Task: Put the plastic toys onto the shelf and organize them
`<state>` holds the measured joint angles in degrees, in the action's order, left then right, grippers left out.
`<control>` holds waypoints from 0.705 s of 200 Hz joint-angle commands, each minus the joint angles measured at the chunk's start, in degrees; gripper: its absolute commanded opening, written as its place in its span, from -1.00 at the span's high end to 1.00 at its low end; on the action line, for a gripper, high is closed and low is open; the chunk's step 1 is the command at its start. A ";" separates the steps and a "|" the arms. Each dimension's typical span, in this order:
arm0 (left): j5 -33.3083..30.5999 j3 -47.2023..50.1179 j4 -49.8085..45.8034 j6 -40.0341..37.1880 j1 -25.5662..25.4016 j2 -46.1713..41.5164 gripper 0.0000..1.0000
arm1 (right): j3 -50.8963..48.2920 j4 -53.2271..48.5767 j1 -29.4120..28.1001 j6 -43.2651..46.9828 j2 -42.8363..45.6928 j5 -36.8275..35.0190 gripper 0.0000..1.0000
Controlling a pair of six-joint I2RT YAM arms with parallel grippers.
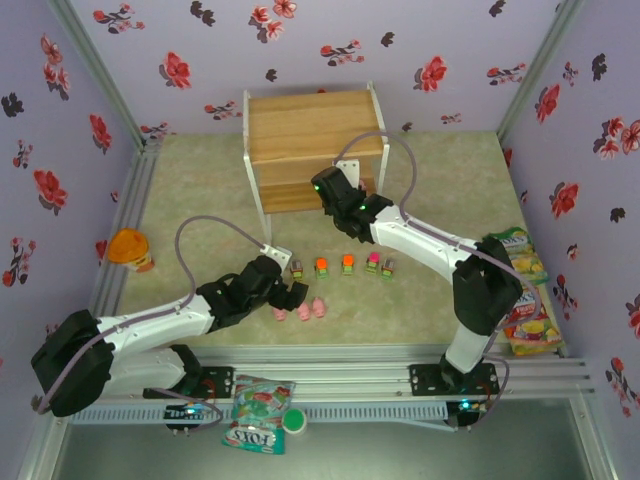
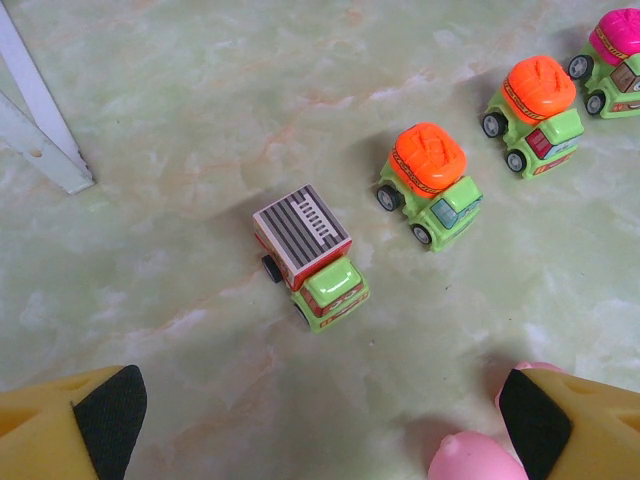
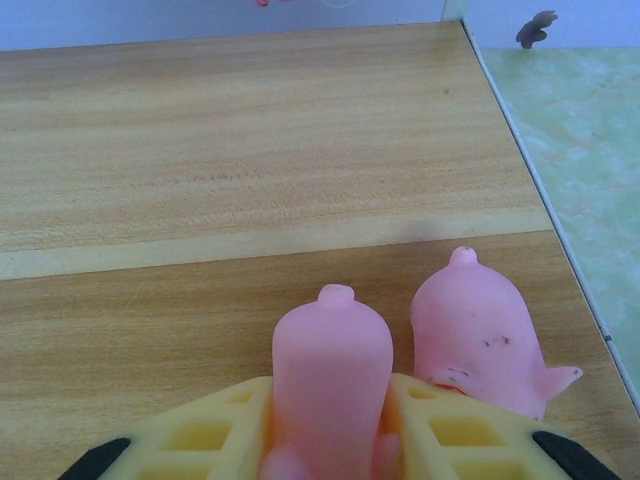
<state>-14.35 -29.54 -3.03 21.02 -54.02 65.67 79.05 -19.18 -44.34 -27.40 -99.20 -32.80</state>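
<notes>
My right gripper (image 3: 330, 445) clamps 1 pink pig (image 3: 330, 350) by the shelf (image 3: 200, 150) board's right edge; my left gripper (image 2: 320, 425) gapes near the striped-top car (image 2: 310, 255).

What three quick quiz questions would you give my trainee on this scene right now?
1. True or false: the right gripper is shut on a pig.
2. How many cars stand in the row?
3. The left gripper is: A) open, B) shut on a car, C) shut on a pig.

Key: 1 true; 2 five; 3 A.
</notes>
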 commanded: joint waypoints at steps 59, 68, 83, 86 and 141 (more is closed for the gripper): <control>0.39 -1.27 0.75 -0.81 -0.23 0.34 -0.91 | -0.29 0.15 0.26 -0.40 -0.38 0.55 0.36; 0.38 -1.24 0.70 -0.80 -0.30 0.33 -0.91 | -0.43 0.08 0.07 -0.30 -0.47 0.38 0.36; 0.45 -1.22 0.83 -0.80 -0.28 0.42 -0.91 | -0.71 -0.06 0.01 -0.41 -0.66 0.19 0.36; 0.47 -1.29 0.83 -0.80 -0.29 0.47 -0.91 | -0.80 -0.03 -0.09 -0.45 -0.58 0.19 0.36; 0.65 -1.39 0.92 -0.71 -0.26 0.77 -0.91 | -2.28 0.43 -0.27 -0.77 -0.56 -0.10 0.35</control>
<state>-14.35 -29.54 -3.03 21.02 -54.02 65.69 77.93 -18.61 -44.40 -27.46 -99.20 -32.75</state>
